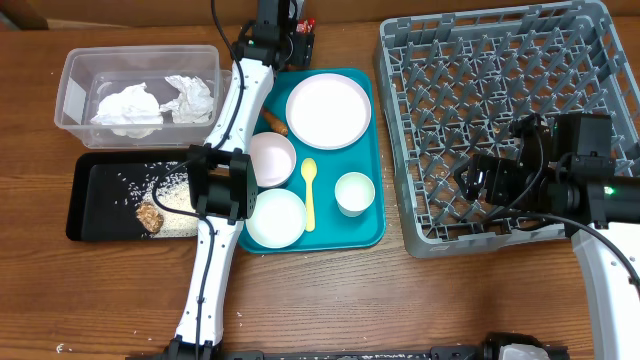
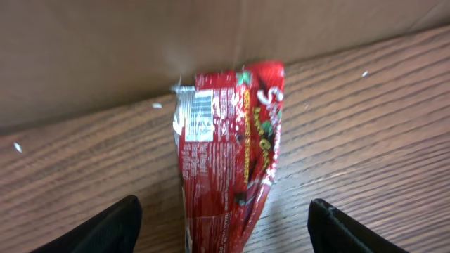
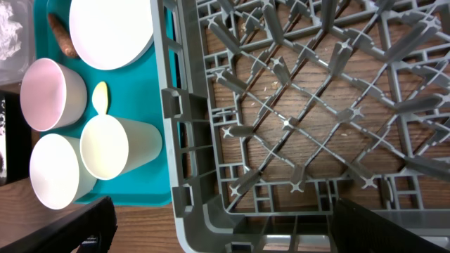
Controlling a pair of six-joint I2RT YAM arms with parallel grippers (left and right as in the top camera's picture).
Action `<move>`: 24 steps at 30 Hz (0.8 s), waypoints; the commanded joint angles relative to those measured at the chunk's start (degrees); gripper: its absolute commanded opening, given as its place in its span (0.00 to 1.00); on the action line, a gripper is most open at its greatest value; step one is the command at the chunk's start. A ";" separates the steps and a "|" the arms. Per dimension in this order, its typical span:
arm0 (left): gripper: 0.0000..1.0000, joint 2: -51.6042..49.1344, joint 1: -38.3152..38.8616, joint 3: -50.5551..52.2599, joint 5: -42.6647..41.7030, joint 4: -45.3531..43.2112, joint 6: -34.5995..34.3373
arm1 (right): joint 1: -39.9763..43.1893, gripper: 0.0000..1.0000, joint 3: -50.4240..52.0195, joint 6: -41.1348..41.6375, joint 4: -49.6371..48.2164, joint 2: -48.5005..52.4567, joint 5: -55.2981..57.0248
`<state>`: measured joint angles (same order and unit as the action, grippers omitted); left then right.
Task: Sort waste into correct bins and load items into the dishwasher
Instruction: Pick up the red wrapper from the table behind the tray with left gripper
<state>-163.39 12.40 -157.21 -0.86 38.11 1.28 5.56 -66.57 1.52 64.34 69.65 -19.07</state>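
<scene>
The red snack wrapper lies on the wood by a cardboard wall, between the open fingers of my left gripper, at the table's far edge. Crumpled napkins lie in the clear tub. Rice and a brown chunk lie in the black tray. The plate, pink bowl, white bowl, cup, spoon and orange stick sit on the teal tray. My right gripper is open and empty over the front left corner of the grey rack.
A cardboard wall stands just behind the wrapper. The left arm stretches over the gap between the black tray and the teal tray. Loose rice grains dot the wood near the front edge.
</scene>
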 commanded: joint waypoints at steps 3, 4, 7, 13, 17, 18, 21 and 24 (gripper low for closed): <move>0.69 -1.46 0.52 -0.44 -0.35 -0.50 0.44 | -0.07 1.00 -0.90 -0.09 -0.13 -0.17 0.11; 0.67 -1.46 0.66 -0.44 -0.63 -0.46 0.46 | -0.07 1.00 -0.90 -0.07 -0.13 -0.17 0.13; 0.63 -1.46 1.01 -0.44 -0.63 -0.52 0.48 | -0.07 1.00 -0.90 -0.07 -0.13 -0.17 0.11; 0.64 -2.91 1.40 -0.44 -0.63 -0.72 0.46 | -0.07 1.00 -0.90 -0.07 -0.13 -0.17 0.11; 0.59 -3.13 1.42 -0.44 -0.55 -0.70 0.44 | -0.07 1.00 -0.90 -0.07 -0.13 -0.17 0.11; 0.57 -3.13 1.44 -0.44 -0.42 -0.83 0.42 | -0.07 1.00 -0.90 -0.07 -0.13 -0.17 0.11; 0.56 -3.13 1.11 -0.44 -0.42 -1.09 0.42 | -0.07 1.00 -0.90 -0.07 -0.13 -0.17 0.11; 0.55 -3.48 1.09 -0.44 -0.22 -1.11 0.42 | -0.07 1.00 -0.90 -0.07 -0.13 -0.17 0.11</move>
<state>-165.56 13.52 -157.21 -1.06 37.54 1.48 5.58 -66.57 1.50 64.34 69.65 -19.07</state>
